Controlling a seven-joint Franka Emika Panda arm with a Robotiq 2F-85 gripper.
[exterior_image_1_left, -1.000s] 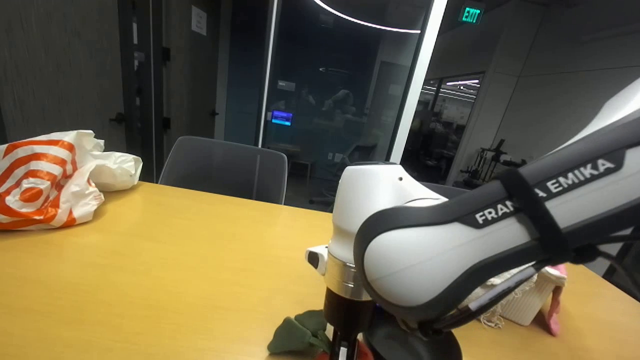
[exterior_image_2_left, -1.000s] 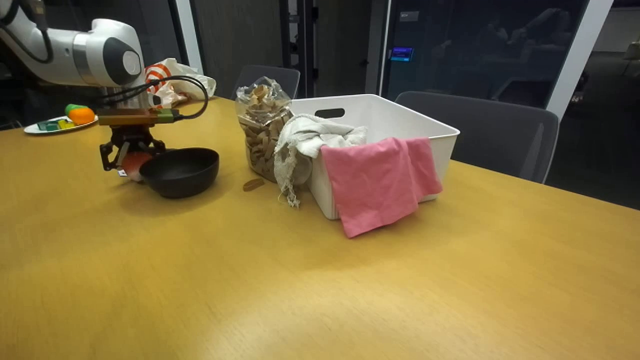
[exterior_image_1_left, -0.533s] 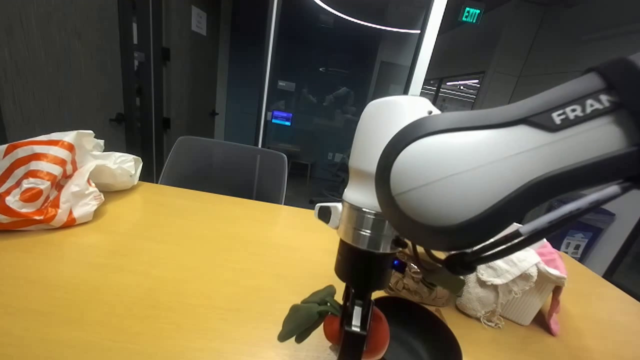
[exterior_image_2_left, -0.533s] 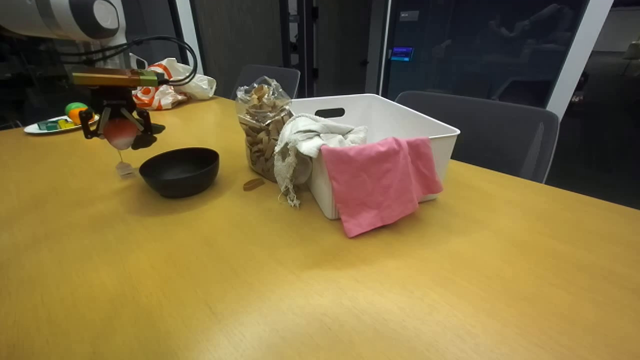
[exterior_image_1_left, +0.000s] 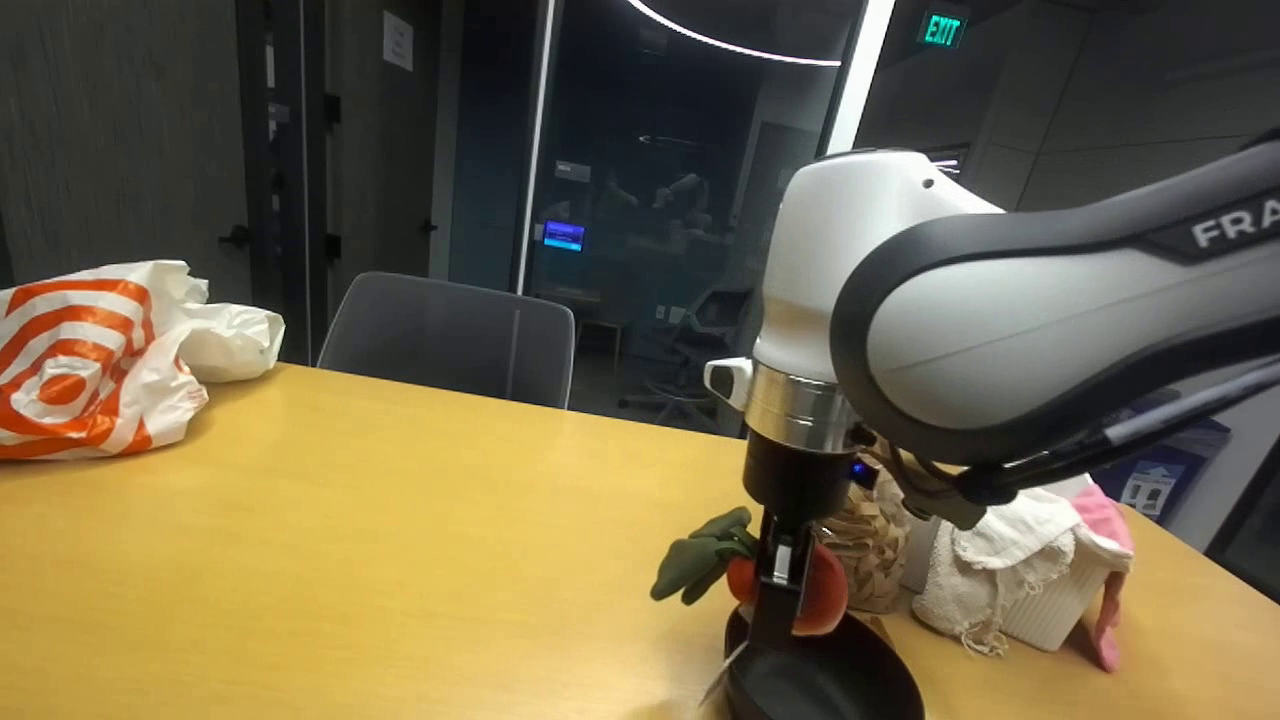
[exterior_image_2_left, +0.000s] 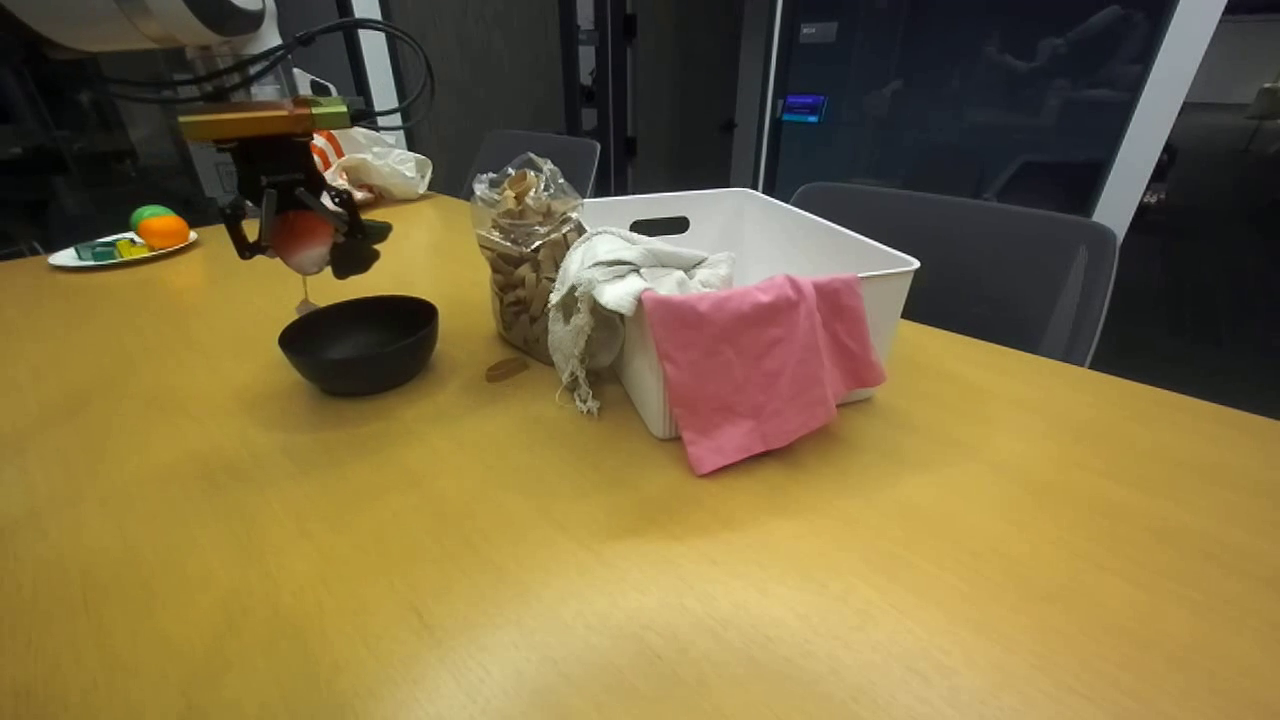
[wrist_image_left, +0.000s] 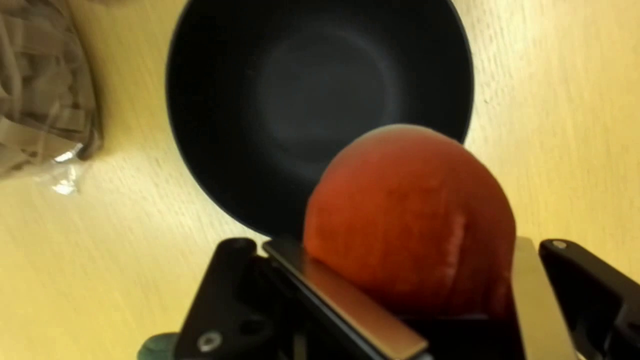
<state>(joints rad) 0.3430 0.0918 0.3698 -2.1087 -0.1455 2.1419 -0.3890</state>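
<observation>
My gripper (exterior_image_2_left: 298, 250) is shut on a round red vegetable, like a radish (exterior_image_2_left: 303, 235), with a white underside and dark green leaves (exterior_image_1_left: 695, 560). It holds the radish in the air; the radish also shows between the finger pads in the wrist view (wrist_image_left: 410, 215). A small tag (exterior_image_2_left: 306, 304) hangs from it on a thread. A black bowl (exterior_image_2_left: 360, 345) stands on the table below and beside the radish. In the wrist view the radish overlaps the rim of the bowl (wrist_image_left: 325, 90), whose visible inside holds nothing.
A clear bag of brown pieces (exterior_image_2_left: 525, 270) stands near the bowl, with one loose piece (exterior_image_2_left: 507, 369) on the table. A white bin (exterior_image_2_left: 830, 240) has a white cloth (exterior_image_2_left: 640, 270) and pink cloth (exterior_image_2_left: 760, 370) over its edge. A plate (exterior_image_2_left: 70, 258) holds toy food. A shopping bag (exterior_image_1_left: 80, 370) lies farther off.
My gripper has lifted the radish off the table beside the bowl. It has then carried it toward the bowl and a little higher. The bowl has not moved.
</observation>
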